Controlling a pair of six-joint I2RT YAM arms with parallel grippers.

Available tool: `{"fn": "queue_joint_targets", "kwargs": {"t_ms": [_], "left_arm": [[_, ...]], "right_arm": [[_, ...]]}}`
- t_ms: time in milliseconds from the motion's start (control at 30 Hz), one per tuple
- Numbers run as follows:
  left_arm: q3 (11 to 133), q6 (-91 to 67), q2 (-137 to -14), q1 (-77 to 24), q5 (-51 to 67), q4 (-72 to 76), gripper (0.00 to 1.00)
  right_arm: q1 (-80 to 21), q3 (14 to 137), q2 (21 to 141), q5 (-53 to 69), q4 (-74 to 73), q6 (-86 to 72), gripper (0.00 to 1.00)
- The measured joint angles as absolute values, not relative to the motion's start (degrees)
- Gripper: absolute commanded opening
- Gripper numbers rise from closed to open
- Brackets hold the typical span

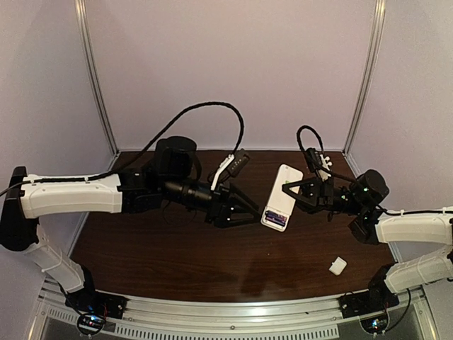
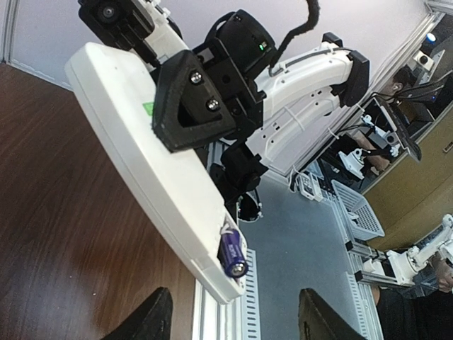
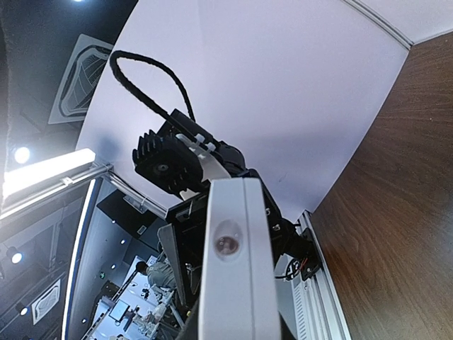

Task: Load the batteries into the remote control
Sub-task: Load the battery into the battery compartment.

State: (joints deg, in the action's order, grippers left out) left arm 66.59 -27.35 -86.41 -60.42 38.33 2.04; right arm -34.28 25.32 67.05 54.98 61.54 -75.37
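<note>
The remote control [image 1: 282, 195], a slim white plastic slab with rounded corners, is held up over the dark wood-grain table [image 1: 163, 248], its plain smooth back facing the overhead camera. Starting from the left, we see the left pincer [image 1: 244, 210] released. Its matte black fingers are spread just beside the remote's near end, with nothing between them. At that end an open recess holds the batteries [image 1: 276, 218], small glossy purple-blue cylinders lying across the body. Further right, the right pincer [image 1: 303, 190] is clenched on the remote near its middle. Well apart, at the table's near right, lies a small white square cover piece [image 1: 337, 265].

The overhead view gives us the layout. The left wrist view adds one of the batteries end-on, with its metal cap seated in the recess. It also shows a triangular black finger [image 2: 190, 99] with two screws lying flat on the white shell. The right wrist view shows us only the remote's narrow end face, with a seam and a small round window [image 3: 226, 244].
</note>
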Motion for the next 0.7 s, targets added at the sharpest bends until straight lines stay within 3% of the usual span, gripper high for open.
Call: {"fn": "queue_joint_targets", "kwargs": {"t_ms": [333,700], "left_arm": [[65.1,-33.8,-89.0,-60.4,42.2,8.4,0.52],[64.2,-37.7,-89.5,-60.4,44.0,14.0,0.48]], "right_arm": [[-34.7,25.9,67.5,55.5,63.1,-76.5,0.00],[-35.5,25.9,67.7,55.5,63.9,-76.5,0.00]]}}
